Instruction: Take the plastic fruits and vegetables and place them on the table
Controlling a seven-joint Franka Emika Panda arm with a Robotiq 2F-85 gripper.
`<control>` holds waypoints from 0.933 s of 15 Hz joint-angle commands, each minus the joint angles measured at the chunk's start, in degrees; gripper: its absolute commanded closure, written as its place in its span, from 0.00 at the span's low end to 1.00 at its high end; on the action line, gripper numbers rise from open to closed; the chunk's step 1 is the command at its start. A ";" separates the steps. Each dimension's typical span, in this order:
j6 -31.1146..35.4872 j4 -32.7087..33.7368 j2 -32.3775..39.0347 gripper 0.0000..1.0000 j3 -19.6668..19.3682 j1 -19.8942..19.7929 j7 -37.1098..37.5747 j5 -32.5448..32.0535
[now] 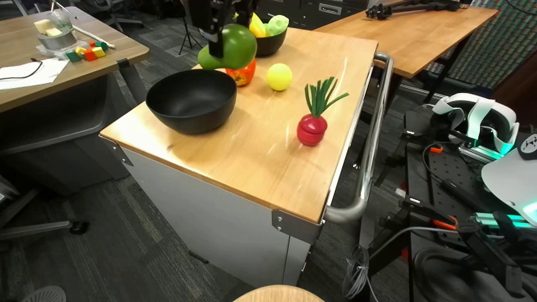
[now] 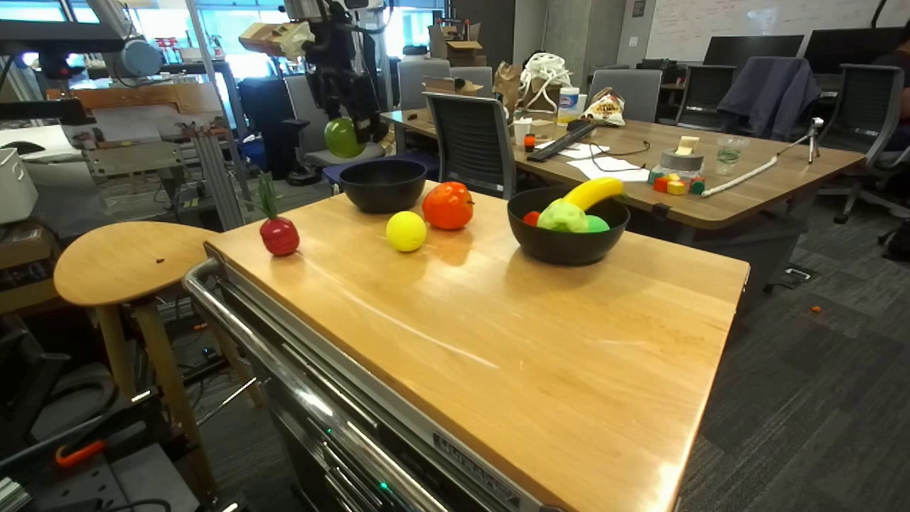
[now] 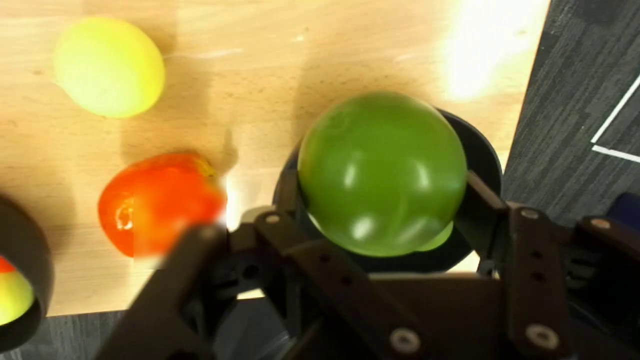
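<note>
My gripper point(image 3: 384, 192) is shut on a large glossy green fruit point(image 3: 382, 170), one finger on each side. It hangs above a black bowl point(image 1: 191, 102) near the end of the light-wood table point(image 2: 569, 355); the fruit hides most of that bowl in the wrist view. On the tabletop stand a red radish point(image 1: 311, 130) with green leaves, a yellow ball-shaped fruit point(image 2: 406, 232) and an orange-red piece point(image 2: 448, 205). Another black bowl point(image 2: 569, 245) holds a yellow banana point(image 2: 596, 192), a pale green piece point(image 2: 561, 215), a green piece point(image 2: 598, 224) and a partly hidden red one point(image 2: 532, 217).
A metal bar point(image 1: 379, 126) runs along one long side of the table. A round wooden stool point(image 2: 128, 259) stands close to one end. Behind is a wooden desk point(image 2: 768, 185) with papers, colored blocks point(image 1: 86, 52) and other clutter.
</note>
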 commanded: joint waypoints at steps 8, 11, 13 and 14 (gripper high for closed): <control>2.81 -20.37 -16.94 0.51 0.08 -4.39 -6.45 -3.76; 4.15 -22.94 -16.10 0.51 0.06 -5.59 -5.85 -3.72; 6.32 -24.23 -14.50 0.51 -0.22 -6.23 -6.11 -3.15; 6.82 -24.43 -13.63 0.51 -0.36 -6.45 -6.31 -2.66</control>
